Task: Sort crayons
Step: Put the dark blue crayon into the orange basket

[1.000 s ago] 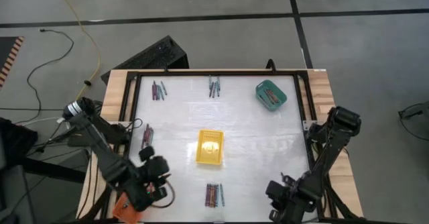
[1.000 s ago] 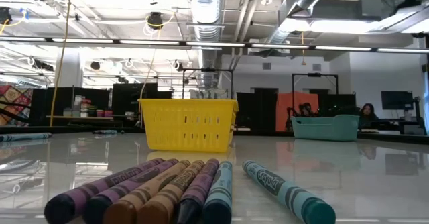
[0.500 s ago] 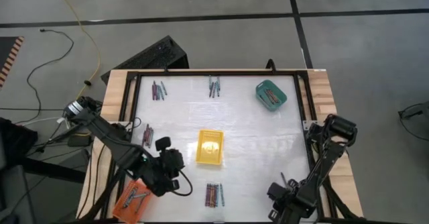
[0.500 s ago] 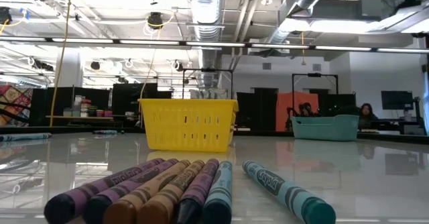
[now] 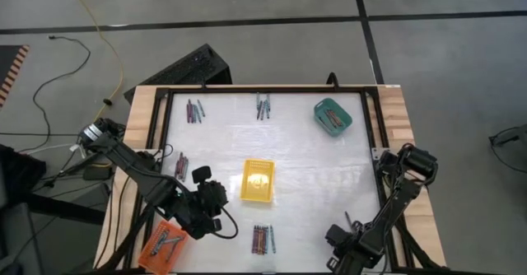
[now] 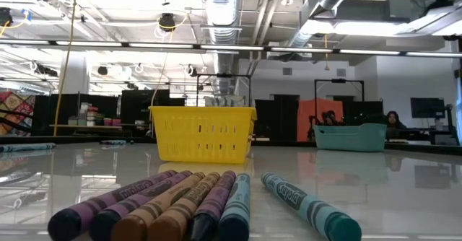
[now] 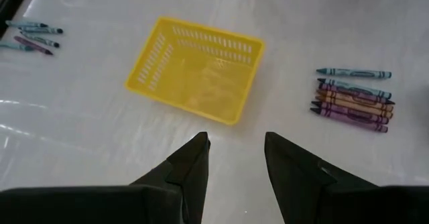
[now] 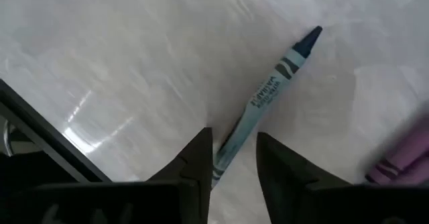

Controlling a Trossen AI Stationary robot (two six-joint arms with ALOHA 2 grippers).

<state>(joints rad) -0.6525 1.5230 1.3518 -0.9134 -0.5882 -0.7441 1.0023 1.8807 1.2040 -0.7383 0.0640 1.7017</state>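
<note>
Crayons lie in small groups on the white table: near the front [image 5: 263, 239], at the left [image 5: 180, 166], and two groups at the far edge [image 5: 194, 110] [image 5: 263, 106]. My left gripper [image 5: 210, 201] is open and empty above the table, left of the yellow tray [image 5: 257, 180]; its wrist view shows the tray [image 7: 194, 70] and the front group [image 7: 352, 100] ahead. My right gripper [image 8: 233, 158] is open at the front right. A blue crayon [image 8: 268, 96] lies on the table along its fingers, one end in the gap. I cannot tell if it touches.
An orange tray [image 5: 165, 244] holding some crayons sits at the table's near left corner. A teal tray [image 5: 333, 116] with crayons stands at the far right. A dark frame [image 5: 165, 127] runs round the table. Purple crayons [image 8: 402, 160] show at the right wrist view's edge.
My left gripper has gone from above the orange tray toward the table's right and far side, to beside the yellow tray, then stayed there. The orange tray with crayons in it now shows uncovered. My right gripper has drifted slightly toward the near edge.
</note>
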